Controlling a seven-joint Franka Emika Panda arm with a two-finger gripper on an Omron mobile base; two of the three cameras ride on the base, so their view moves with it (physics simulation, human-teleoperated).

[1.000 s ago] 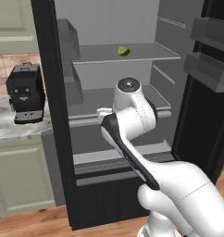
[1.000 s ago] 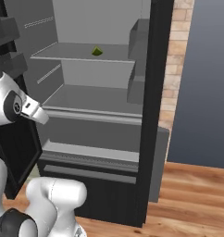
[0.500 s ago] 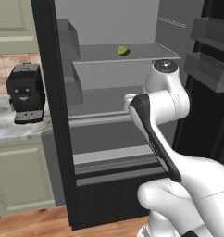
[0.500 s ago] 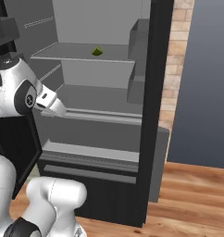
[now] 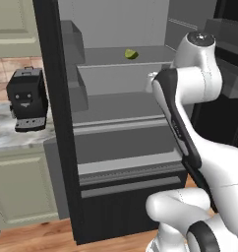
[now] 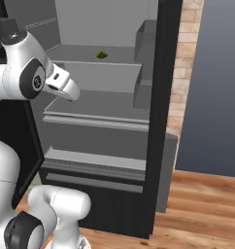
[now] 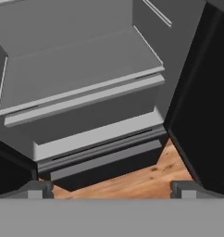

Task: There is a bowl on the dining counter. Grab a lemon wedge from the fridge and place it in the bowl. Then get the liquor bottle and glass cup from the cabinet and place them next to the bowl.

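Observation:
The fridge [image 5: 57,123] stands open in front of me. A green lemon wedge [image 5: 131,53] [image 6: 102,53] lies on its upper shelf, toward the back. My gripper [image 6: 71,91] hangs in front of the middle shelf, below and in front of the wedge, tilted downward. In the hand view the gripper [image 7: 112,190] is open, its dark fingertips [image 7: 40,189] wide apart with nothing between them, looking down at the lower shelves and drawer. The bowl, liquor bottle, glass cup and cabinet are out of view.
A black coffee machine [image 5: 26,98] sits on a marble counter [image 5: 3,135] left of the fridge. The open fridge door [image 5: 229,64] with bins is right of my arm. Grey door bins [image 6: 143,63] line the other side. Wood floor [image 6: 202,214] lies below.
The arm has risen and swung right in the left base view. The hand has lifted from the middle shelf level to just above it. The jaws stay open.

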